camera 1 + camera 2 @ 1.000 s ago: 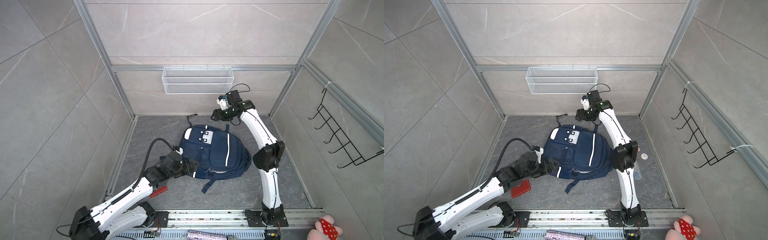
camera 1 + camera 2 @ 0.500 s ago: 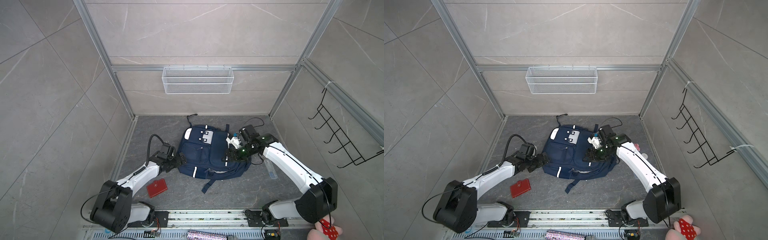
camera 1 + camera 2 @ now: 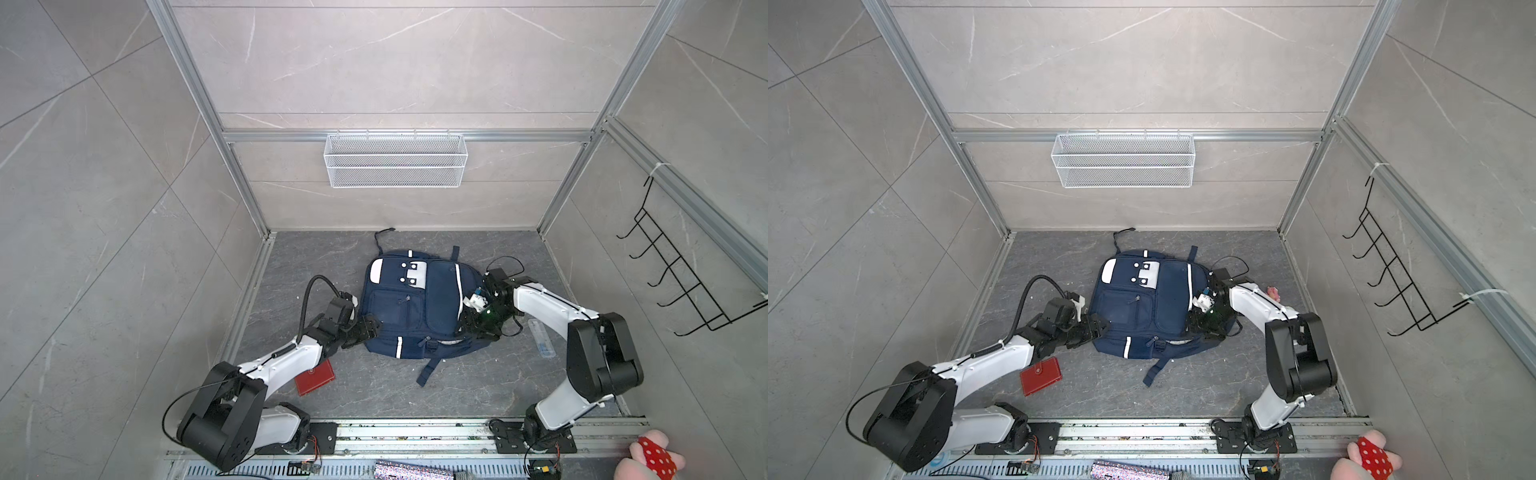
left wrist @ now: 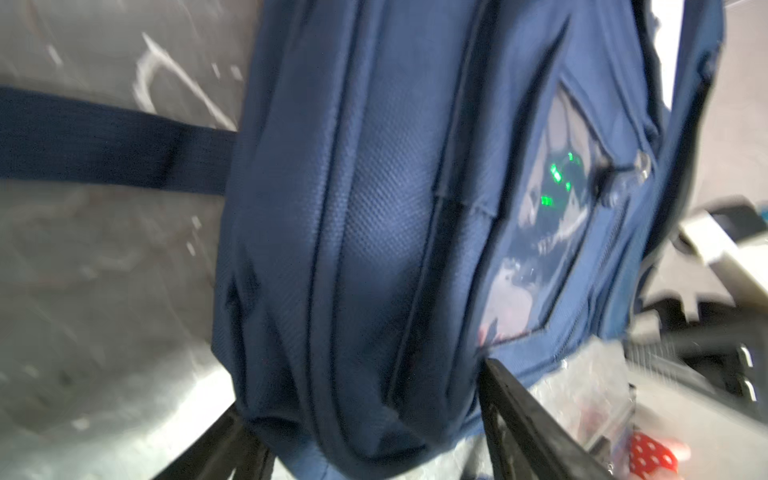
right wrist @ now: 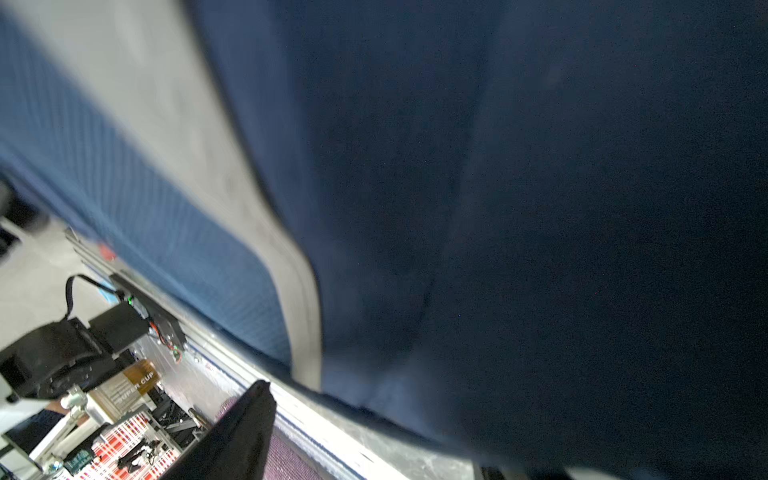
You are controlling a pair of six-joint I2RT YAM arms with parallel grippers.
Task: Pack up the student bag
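The student bag (image 3: 415,307) (image 3: 1142,311) is a navy backpack with white stripes. It lies front-up in the middle of the floor in both top views. My left gripper (image 3: 368,328) (image 3: 1096,330) is at its near left edge. In the left wrist view my left gripper (image 4: 361,390) has a bunched fold of the student bag (image 4: 374,208) between its two black fingers, both touching the fabric. My right gripper (image 3: 471,322) (image 3: 1198,322) is pressed low against the bag's right side. The right wrist view shows one finger (image 5: 249,424) standing apart from the student bag (image 5: 540,208). The second finger is hidden.
A red wallet (image 3: 315,377) lies on the floor under my left forearm. A clear plastic case (image 3: 541,337) lies right of the bag, and a loose strap (image 3: 428,370) trails toward the front rail. A wire basket (image 3: 395,166) hangs on the back wall, black hooks (image 3: 681,286) on the right wall.
My right arm came down from near the back wall to the bag's right side. My left gripper narrowed onto the bag's left edge, and the left arm came down, still partly over the red wallet.
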